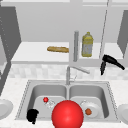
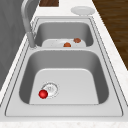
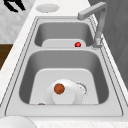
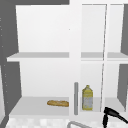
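Baguette (image 1: 57,49) on the lower cabinet shelf; small red ball (image 2: 43,94) beside the left basin's drain; white plate (image 3: 64,95) in the right basin.

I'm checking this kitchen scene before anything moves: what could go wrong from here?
The right hand hangs beside the open cabinet's lower shelf, close to the yellow bottle; a sideways sweep might topple it. The faucet spout sits to the left of that hand and could be struck on the way down. The left hand is at the sink's front rim and may bump it.
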You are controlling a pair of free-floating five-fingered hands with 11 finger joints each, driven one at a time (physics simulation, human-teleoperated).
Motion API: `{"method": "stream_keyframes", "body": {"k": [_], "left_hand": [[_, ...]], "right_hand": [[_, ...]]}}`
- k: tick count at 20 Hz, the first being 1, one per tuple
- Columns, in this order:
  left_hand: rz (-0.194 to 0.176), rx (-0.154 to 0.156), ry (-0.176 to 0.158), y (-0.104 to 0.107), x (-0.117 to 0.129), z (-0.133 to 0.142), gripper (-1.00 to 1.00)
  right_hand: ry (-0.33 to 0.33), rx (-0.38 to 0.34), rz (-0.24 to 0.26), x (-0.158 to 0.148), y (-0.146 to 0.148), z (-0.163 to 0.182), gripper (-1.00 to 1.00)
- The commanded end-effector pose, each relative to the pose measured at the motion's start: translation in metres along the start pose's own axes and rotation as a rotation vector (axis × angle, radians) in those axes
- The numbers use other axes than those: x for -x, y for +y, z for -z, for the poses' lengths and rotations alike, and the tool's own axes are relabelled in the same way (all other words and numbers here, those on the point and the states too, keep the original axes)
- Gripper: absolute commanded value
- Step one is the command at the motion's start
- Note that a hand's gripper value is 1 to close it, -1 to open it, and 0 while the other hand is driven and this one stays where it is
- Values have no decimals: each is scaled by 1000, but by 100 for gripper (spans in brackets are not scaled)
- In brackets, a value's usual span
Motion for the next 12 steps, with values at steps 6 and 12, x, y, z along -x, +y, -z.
{"method": "stream_keyframes", "body": {"k": [6, 12], "left_hand": [[0, 0, 0, 0, 0, 0, 0], [0, 0, 0, 0, 0, 0, 0]], "right_hand": [[-52, -34, 54, 51, 58, 5, -100], [-12, -18, 18, 60, 77, 0, -100]]}}
